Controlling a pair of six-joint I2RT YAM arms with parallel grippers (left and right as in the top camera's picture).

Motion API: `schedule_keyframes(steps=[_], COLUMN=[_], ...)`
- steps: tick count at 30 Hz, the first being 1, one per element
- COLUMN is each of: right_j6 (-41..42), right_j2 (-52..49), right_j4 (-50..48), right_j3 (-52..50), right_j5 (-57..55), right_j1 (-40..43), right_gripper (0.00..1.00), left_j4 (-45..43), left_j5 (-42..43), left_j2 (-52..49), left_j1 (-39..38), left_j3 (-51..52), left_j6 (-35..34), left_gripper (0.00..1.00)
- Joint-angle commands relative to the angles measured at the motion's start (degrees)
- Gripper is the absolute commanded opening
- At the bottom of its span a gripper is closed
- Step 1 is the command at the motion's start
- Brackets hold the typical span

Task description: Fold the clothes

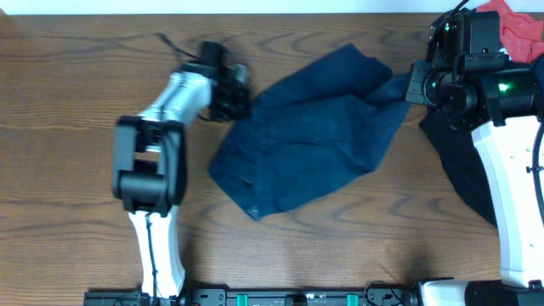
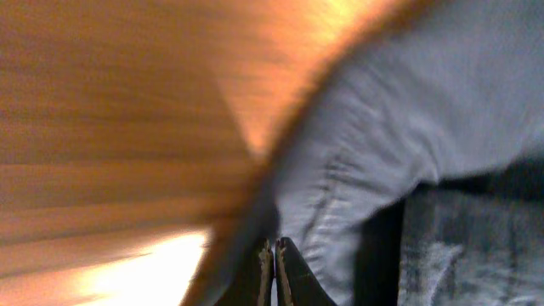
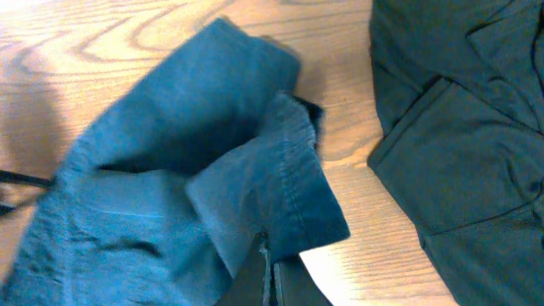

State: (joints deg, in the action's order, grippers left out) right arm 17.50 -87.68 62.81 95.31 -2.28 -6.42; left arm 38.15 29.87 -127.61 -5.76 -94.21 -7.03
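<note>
**Operator:** Where do the clothes lie, and which way does the long axis run?

**Technician:** The clothes lie crumpled at the middle of the bench, between the two arms. The long axis runs on a diagonal, from the near-left end to the far-right end. A small pale tag shows at the near-left end.

**Operator:** State of the left jaws?

**Technician:** The left arm reaches to the far-left edge of the clothes. The left jaws are closed. The fingertips are together and the cloth lies beneath them. The left wrist view is blurred.

**Operator:** And the right jaws?

**Technician:** The right jaws are closed on the far-right corner of the clothes. The cloth draws to a point there, and a hemmed flap folds over the fingertips. A black garment lies just to the right, partly under the right arm. A red cloth sits at the far-right corner of the bench.
</note>
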Motion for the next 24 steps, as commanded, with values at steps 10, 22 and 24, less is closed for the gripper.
schedule_keyframes(steps=[10, 22, 24], right_j6=[0.68, 0.68, 0.68], right_j2=[0.02, 0.02, 0.02], right_j4=[3.5, 5.16, 5.44], right_j3=[0.66, 0.57, 0.57], right_j5=[0.22, 0.17, 0.17], right_j1=[-0.79, -0.79, -0.79], right_gripper=[0.01, 0.01, 0.01], left_j4=[18.67, 10.67, 10.1], left_j5=[13.25, 10.45, 5.46], left_j2=[6.69, 5.44, 4.79], left_j1=[4.35, -2.36, -2.32], left_j3=[-8.15, -0.92, -0.7], left_j6=[1.49, 1.36, -0.79], left_gripper=[0.24, 0.53, 0.57])
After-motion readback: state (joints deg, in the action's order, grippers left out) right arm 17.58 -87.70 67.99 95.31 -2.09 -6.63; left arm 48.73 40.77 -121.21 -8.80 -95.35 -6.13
